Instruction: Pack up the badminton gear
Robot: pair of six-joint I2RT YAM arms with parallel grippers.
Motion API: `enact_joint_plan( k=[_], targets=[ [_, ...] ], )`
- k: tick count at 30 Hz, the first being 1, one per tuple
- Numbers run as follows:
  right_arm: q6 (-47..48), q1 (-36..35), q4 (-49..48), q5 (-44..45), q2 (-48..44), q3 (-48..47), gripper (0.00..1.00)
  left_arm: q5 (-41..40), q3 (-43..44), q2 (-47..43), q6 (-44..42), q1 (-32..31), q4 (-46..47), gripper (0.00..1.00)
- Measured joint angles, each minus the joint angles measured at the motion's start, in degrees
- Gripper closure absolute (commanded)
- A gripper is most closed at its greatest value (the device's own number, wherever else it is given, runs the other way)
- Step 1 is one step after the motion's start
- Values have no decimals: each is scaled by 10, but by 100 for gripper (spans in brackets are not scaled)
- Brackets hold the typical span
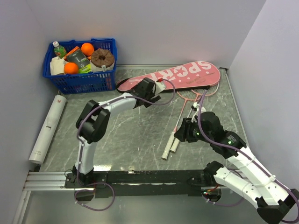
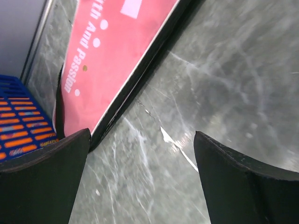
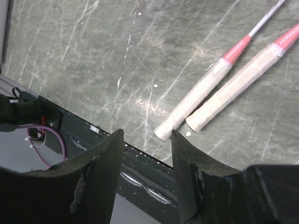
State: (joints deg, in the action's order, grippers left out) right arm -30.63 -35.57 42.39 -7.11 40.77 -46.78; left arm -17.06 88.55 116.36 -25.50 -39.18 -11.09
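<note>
Left claw (image 2: 141, 135) spread wide; pink case (image 2: 112, 56) on table (image 2: 233, 70), blue basket (image 2: 18, 116) beside

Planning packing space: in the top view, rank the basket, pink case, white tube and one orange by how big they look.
Largest to smallest:
1. basket, covers the most area, though the case is longer
2. pink case
3. white tube
4. orange

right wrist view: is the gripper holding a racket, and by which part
Nothing is held. The right gripper is empty, fingers apart; both racket handles lie loose on the table beyond.
</note>
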Motion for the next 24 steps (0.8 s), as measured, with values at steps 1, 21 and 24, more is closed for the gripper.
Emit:
enact_joint_plan(
  k=[1, 21, 24],
  targets=[
    [-1, 0, 0, 0, -2, 2, 47, 2, 4, 15, -9, 6, 3, 4],
    [-12, 8, -36, -60, 64, 46, 51, -8, 178, 211, -167, 23, 60, 15],
    [-12, 12, -43, -64, 74, 46, 52, -6, 189, 222, -172, 30, 65, 26]
  ],
)
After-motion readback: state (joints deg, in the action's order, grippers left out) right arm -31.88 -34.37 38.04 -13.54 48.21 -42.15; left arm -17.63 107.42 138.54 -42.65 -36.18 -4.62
